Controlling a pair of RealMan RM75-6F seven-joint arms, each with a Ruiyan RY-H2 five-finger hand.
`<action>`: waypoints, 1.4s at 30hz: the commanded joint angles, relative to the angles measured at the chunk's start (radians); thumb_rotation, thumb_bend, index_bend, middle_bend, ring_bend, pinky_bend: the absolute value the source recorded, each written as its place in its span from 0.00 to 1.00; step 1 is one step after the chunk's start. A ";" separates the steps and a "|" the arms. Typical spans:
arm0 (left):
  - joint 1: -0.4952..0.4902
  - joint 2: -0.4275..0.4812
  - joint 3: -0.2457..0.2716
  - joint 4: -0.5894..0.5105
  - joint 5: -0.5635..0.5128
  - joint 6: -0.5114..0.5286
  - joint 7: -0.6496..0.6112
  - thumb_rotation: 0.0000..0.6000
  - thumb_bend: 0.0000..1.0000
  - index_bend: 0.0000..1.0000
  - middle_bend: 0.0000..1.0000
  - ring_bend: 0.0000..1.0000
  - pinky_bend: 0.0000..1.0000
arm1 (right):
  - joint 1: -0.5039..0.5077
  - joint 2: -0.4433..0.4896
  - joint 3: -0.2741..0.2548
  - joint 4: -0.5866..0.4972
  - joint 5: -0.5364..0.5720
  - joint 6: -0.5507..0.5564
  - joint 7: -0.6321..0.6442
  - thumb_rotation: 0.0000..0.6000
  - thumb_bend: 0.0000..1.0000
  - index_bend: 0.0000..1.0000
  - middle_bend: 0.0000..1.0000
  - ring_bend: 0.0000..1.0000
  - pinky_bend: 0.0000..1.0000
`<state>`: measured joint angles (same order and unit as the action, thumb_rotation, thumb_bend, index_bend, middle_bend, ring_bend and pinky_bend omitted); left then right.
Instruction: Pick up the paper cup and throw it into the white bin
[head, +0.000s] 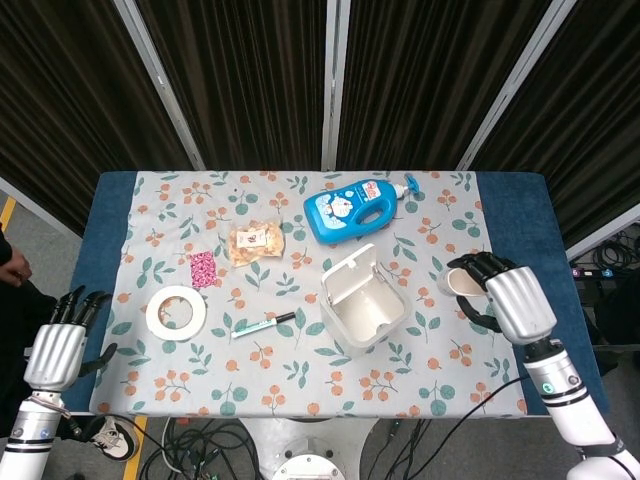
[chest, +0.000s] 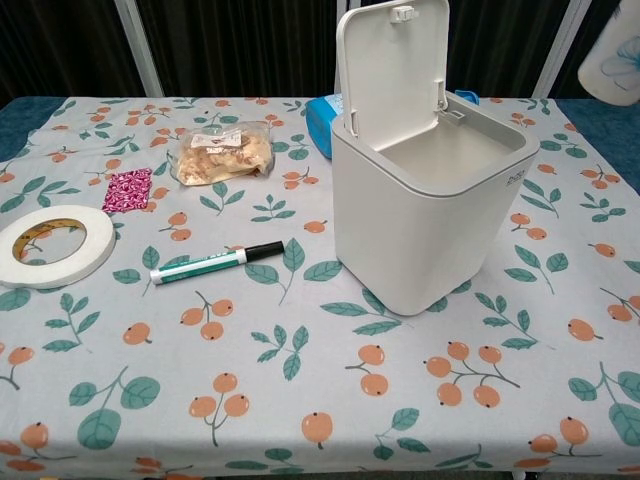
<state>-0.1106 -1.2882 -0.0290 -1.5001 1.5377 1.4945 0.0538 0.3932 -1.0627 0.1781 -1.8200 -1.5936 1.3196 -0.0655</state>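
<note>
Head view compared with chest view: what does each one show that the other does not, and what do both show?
Only the head view shows the left robot hand, open beside the table, the right robot hand gripping the paper cup, and the whole blue bottle.

Only the chest view shows the white bin side on, with its lid standing upright.

Both show the bin, cup, tape roll, marker, snack bag and pink packet.

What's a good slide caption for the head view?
Right hand holds the paper cup beside the open white plastic bin on a floral-clothed table.
</note>
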 joint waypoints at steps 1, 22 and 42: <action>0.001 -0.002 0.001 0.003 -0.003 -0.001 -0.002 1.00 0.25 0.17 0.16 0.03 0.11 | 0.045 -0.007 0.016 -0.037 -0.027 -0.037 -0.013 1.00 0.29 0.33 0.36 0.32 0.50; 0.020 -0.018 0.007 0.051 -0.015 0.008 -0.049 1.00 0.25 0.17 0.16 0.03 0.11 | 0.163 -0.152 -0.014 0.000 -0.076 -0.116 0.020 1.00 0.04 0.00 0.00 0.00 0.00; 0.009 -0.007 -0.001 0.022 0.009 0.022 -0.024 1.00 0.25 0.17 0.16 0.03 0.11 | -0.165 -0.099 -0.157 0.345 0.042 0.164 0.121 1.00 0.05 0.00 0.00 0.00 0.00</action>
<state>-0.1009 -1.2957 -0.0299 -1.4770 1.5454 1.5158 0.0292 0.2804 -1.1440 0.0497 -1.5439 -1.5898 1.4545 0.0198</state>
